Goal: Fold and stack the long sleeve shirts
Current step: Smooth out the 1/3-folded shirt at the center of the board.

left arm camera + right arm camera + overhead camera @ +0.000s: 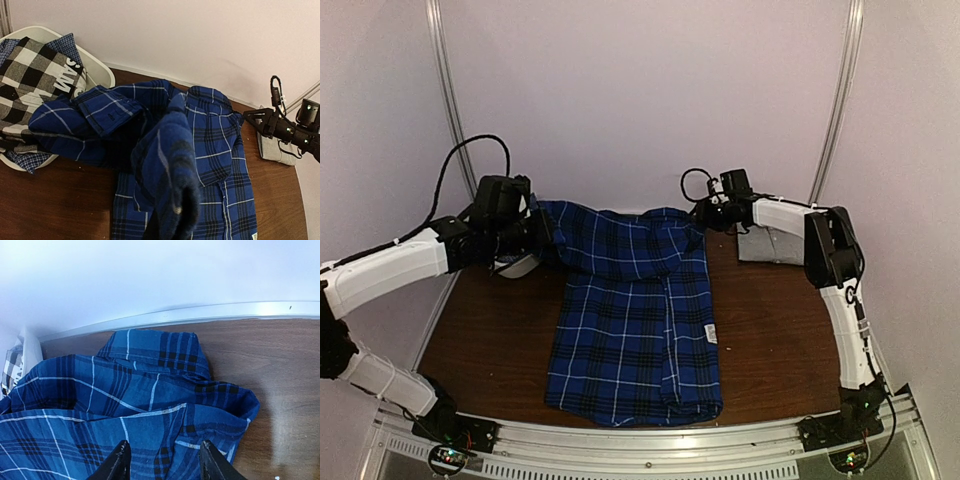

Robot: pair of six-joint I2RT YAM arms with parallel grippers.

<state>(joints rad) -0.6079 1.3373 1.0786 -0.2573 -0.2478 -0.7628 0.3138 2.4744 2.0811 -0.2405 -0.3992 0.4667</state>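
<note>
Progress is judged to be near the midpoint. The blue plaid shirt (635, 320) lies in the middle of the table (490, 340), already narrowed into a long strip that runs from near edge to far edge. Its far end, with the collar, is bunched and partly turned over; the crosswise fold is not yet finished. The grey shirt (768, 247) rests at the far right as a small flat packet and appears folded. The black-and-white check shirt (30, 75) and a blue checked one sit crumpled in the white basket (97, 65) at the far left, unfolded. No stack has been built.

Left gripper (528, 238): positioned at the far left corner of the plaid shirt, raised above the table. Its fingers are pressed together on a fold of the cloth. The left wrist view shows the fabric draped over them, so the fingertips themselves are hidden.

Right gripper (705, 215): positioned at the far right corner of the same shirt. Its fingers (120, 462) stand spread apart, with nothing pinched between them. The collar end of the plaid cloth lies just beyond and beneath the tips, on the table.

Remaining work, as judged: complete this fold, fold the two shirts in the basket, stack all four.
</note>
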